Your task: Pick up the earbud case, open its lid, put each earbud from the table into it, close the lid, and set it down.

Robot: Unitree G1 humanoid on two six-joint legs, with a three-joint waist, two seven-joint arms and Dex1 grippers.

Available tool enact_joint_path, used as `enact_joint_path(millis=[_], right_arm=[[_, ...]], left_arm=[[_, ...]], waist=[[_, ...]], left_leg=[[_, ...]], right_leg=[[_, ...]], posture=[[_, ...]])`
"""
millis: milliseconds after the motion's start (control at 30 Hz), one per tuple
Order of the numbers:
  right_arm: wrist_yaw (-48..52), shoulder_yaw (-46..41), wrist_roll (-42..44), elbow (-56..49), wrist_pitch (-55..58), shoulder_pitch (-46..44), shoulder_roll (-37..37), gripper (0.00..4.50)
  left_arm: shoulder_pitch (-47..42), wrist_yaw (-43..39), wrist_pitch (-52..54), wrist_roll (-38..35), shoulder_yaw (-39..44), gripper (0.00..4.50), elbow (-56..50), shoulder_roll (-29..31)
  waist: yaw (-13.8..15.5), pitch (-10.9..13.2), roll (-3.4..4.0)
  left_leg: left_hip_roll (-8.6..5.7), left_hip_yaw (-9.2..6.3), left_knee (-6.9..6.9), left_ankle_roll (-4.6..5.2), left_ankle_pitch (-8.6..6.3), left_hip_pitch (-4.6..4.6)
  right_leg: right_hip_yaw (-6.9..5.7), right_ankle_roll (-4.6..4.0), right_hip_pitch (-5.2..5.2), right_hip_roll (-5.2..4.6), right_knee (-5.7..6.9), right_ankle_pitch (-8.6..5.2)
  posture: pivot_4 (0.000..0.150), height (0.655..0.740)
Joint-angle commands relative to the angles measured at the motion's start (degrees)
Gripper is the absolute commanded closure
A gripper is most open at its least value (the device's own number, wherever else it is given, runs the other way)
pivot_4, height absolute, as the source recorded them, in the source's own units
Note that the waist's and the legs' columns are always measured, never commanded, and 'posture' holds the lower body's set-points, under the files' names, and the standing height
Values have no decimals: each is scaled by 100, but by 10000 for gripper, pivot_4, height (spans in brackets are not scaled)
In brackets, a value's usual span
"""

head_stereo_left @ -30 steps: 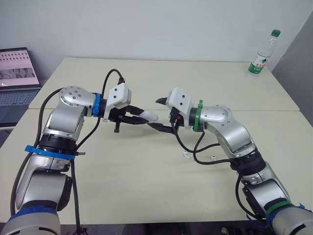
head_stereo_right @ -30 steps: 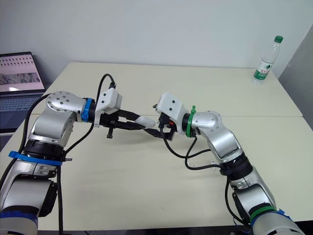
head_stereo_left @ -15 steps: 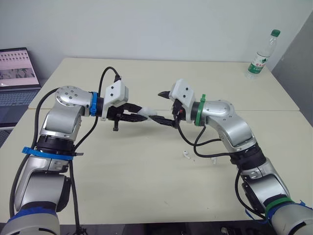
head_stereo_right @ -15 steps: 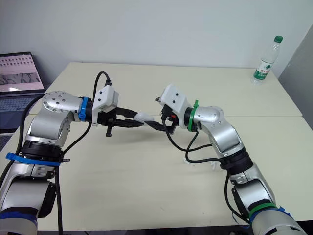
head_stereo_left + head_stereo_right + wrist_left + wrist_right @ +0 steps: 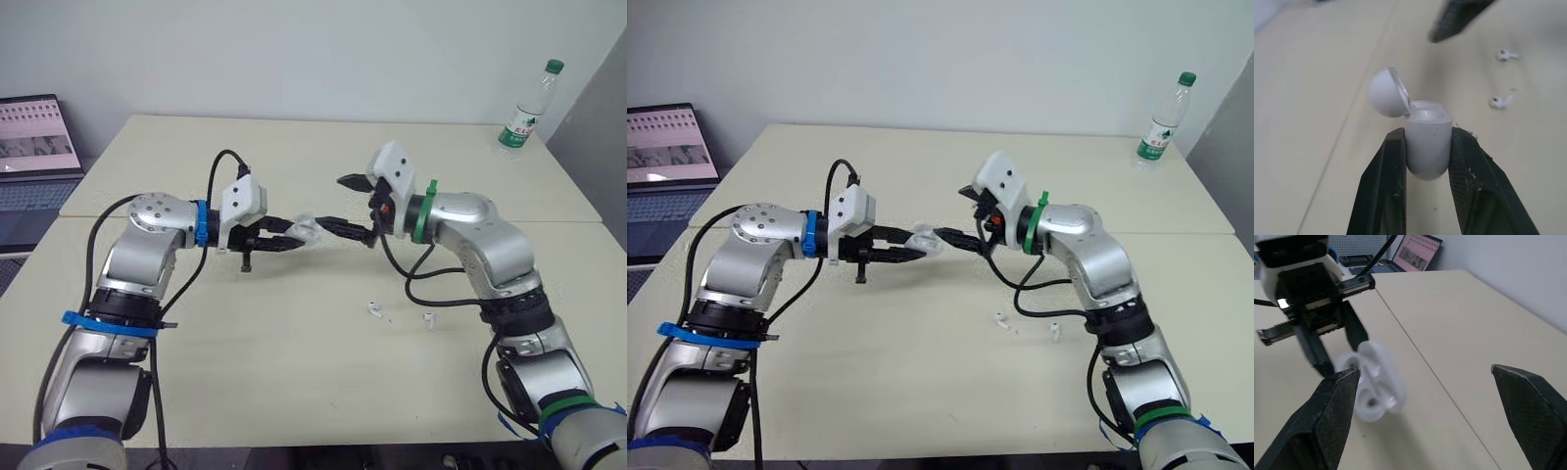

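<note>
Left wrist view: the left gripper (image 5: 1427,138) pinches the white earbud case (image 5: 1426,144) by its body, one black finger pressed against each side. The case stands up out of the fingers with its mouth clear of them. Its rounded lid (image 5: 1385,93) is swung open on the hinge and hangs off to one side of the mouth. Past the case, the dark tip of a right-arm finger (image 5: 1457,17) points towards it with a gap between.

From the head camera, the case is held in the air above the middle of the pale table (image 5: 294,372), between the two arms. The right gripper (image 5: 333,201) faces it with fingers spread wide and nothing between them. Its lower finger reaches close to the open case; whether it touches cannot be told.

Two white earbuds (image 5: 375,309) (image 5: 429,317) lie on the table under the right forearm, near each other and well apart from the case.

A water bottle (image 5: 527,108) with a green cap stands upright at the far right corner. An open laptop (image 5: 34,147) sits off the table's left side.
</note>
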Motion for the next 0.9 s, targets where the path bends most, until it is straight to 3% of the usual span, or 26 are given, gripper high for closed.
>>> enact_joint_path(millis=[33,233,400,500,633,900], right_arm=[[274,-158,266,-466,488,444,-492,295],[254,128,40,-1014,413,1767,-1178,295],[2,220,-114,-1403,294,2534,-1225,295],[-236,224,-169,-1539,348,2798,-1151,6053],[-498,283,-233,-1679,448,2961,-1050,20430],[-926,394,-257,-1676,662,2998,-730,20430]], left_arm=[[197,909,-118,-30,442,37030,-257,-239],[921,2860,-465,196,838,37030,-962,-1247],[1477,3688,-364,307,816,37030,-1617,-1677],[1631,4001,-277,344,797,37030,-1828,-1773],[1772,4248,-167,329,767,37030,-2030,-1818],[1946,4417,-97,346,774,37030,-2239,-1725]], waist=[[43,0,0],[59,-1,-1],[36,-1,-2],[45,-1,-3],[52,-2,-3],[51,-2,-3]], left_leg=[[0,-1,0,0,0,0],[-5,-5,11,1,-1,-11],[-3,-8,13,1,-1,-9],[-4,-8,17,0,-1,-7],[-9,-11,19,0,-1,0],[-10,-11,17,0,-1,2]], right_leg=[[-1,0,2,-1,-3,0],[-1,2,2,-6,-3,1],[1,4,3,-4,5,2],[1,5,6,-2,6,2],[-2,6,19,-3,-2,2],[-2,6,21,-2,-4,2]], posture=[[1500,7400],[1500,7400],[1500,7400],[1500,7400],[1500,7400],[1500,7400]])
